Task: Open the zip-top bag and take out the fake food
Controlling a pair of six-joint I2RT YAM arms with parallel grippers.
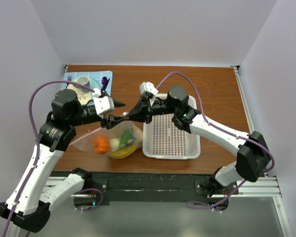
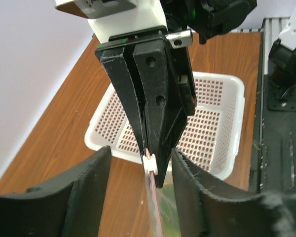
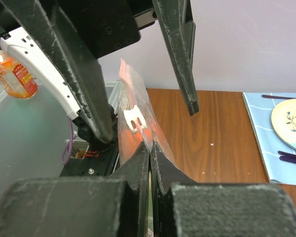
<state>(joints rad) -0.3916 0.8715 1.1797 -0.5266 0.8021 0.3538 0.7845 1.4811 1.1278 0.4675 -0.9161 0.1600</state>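
The right gripper [image 3: 150, 148] was clamped shut on the top edge of the zip-top bag [image 3: 134, 98], with the white slider [image 3: 133, 120] just past its fingertips. The left gripper [image 2: 140, 155] stood open, one finger on either side of that edge. The fake food [image 1: 116, 143] sat inside the bag beneath both.

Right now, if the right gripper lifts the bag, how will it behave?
Probably floppy: the bag sags crinkled under the shut right gripper. Likely bottom-heavy, with the food bunched low, so it may swing. The strip might slip from that narrow pinch.
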